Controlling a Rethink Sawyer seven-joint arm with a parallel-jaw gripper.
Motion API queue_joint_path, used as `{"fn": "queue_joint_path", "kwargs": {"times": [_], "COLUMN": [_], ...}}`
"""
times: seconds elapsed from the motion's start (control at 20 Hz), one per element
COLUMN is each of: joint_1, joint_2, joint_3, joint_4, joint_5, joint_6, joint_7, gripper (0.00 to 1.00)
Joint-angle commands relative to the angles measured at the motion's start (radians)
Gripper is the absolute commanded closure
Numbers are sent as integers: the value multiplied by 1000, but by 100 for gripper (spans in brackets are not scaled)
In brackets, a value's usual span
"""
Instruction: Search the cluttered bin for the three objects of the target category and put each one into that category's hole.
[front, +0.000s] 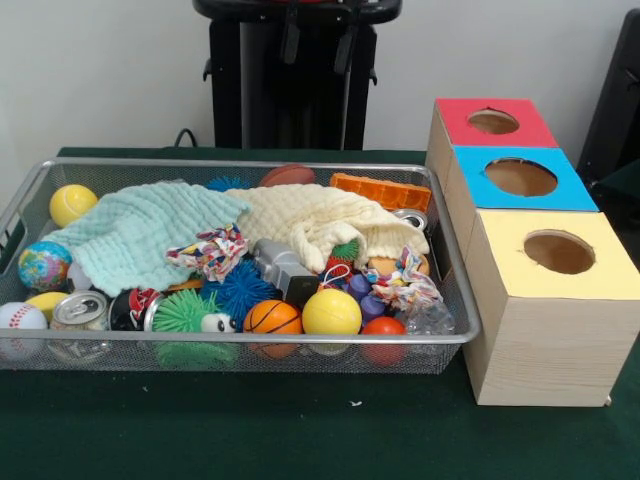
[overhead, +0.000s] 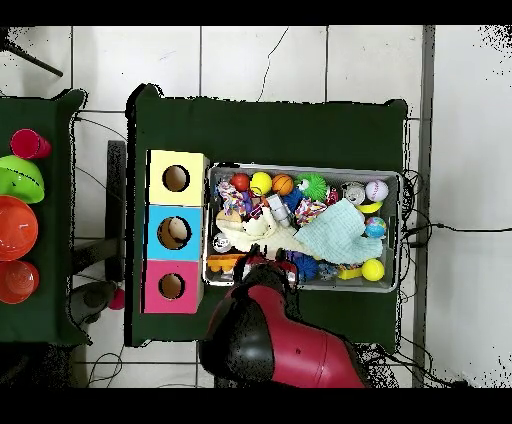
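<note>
A wire mesh bin (front: 250, 340) holds a heap of clutter. Along its front edge lie a small basketball (front: 272, 318), a yellow ball (front: 331, 312), a red ball (front: 384, 327), a baseball (front: 20, 318) and a drinks can (front: 80, 310). A mint cloth (front: 140, 235) and a cream cloth (front: 320, 220) cover the middle. Beside the bin stand three wooden boxes, each with a round hole in a red top (front: 493, 122), a blue top (front: 520, 177) or a yellow top (front: 558, 252). My gripper (front: 318, 45) hangs drawn back at the top edge, above the bin's far side, touching nothing.
Also in the bin are spiky blue (front: 240, 285) and green (front: 185, 312) balls, rope toys (front: 210, 250), an orange block (front: 380, 190), a brown football (front: 288, 176) and a globe ball (front: 44, 265). My red arm (overhead: 270, 335) sits at the bin's edge. Bowls (overhead: 15, 230) stand on a side table.
</note>
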Motion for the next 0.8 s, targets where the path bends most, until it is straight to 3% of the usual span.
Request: {"fn": "queue_joint_path", "kwargs": {"times": [0.05, 0.4, 0.8], "joint_1": [3, 50, 68], "joint_2": [160, 280, 356], "joint_3": [37, 6, 13], "joint_4": [54, 34, -10], "joint_5": [-28, 0, 23], "joint_6": [-101, -223, -265], "joint_7": [200, 224, 227], "gripper": [0, 0, 0]}}
